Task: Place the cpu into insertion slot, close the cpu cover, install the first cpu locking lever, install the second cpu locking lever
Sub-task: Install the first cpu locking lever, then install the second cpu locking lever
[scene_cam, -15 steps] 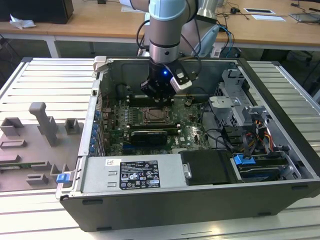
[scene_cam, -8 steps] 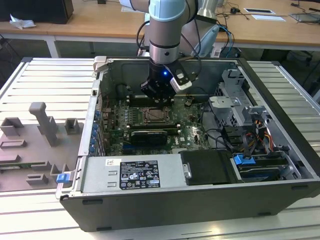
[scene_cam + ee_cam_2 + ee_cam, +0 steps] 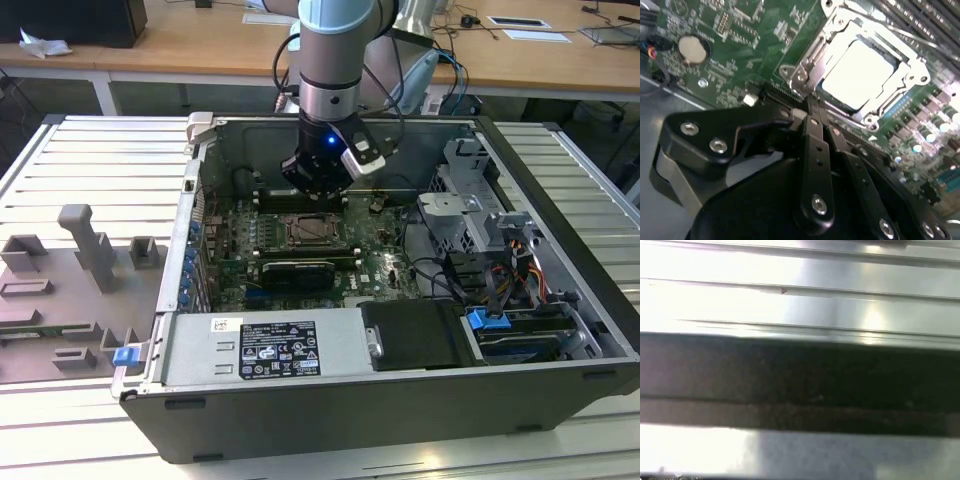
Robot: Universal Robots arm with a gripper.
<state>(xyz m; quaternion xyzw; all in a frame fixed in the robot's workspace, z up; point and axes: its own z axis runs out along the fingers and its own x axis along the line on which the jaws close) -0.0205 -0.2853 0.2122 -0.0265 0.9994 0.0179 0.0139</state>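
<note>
So nearest the exterior camera you've got the grey metal power supply box with the white label along the front edge of the open black desktop computer case, which lies on its side on a ribbed aluminium table. Off to the exterior view's left there's a grey plastic fixture tray with upright blocks on that table. Further in, the green motherboard fills the case floor, with a long black expansion card lying across it just in front of the socket. The small flat square cpu with the pale silver-grey metal top is already sitting in the socket, and the thin square silver metal cpu cover frame looks like it's down around it, chip showing through the cut-out middle. The black robot gripper hangs right above the socket edge, fingers pressed together and holding nothing as far as I can see; in the exterior view the gripper sits just behind the socket with a blue light on the wrist. Past the case, wooden desks run along the back.
</note>
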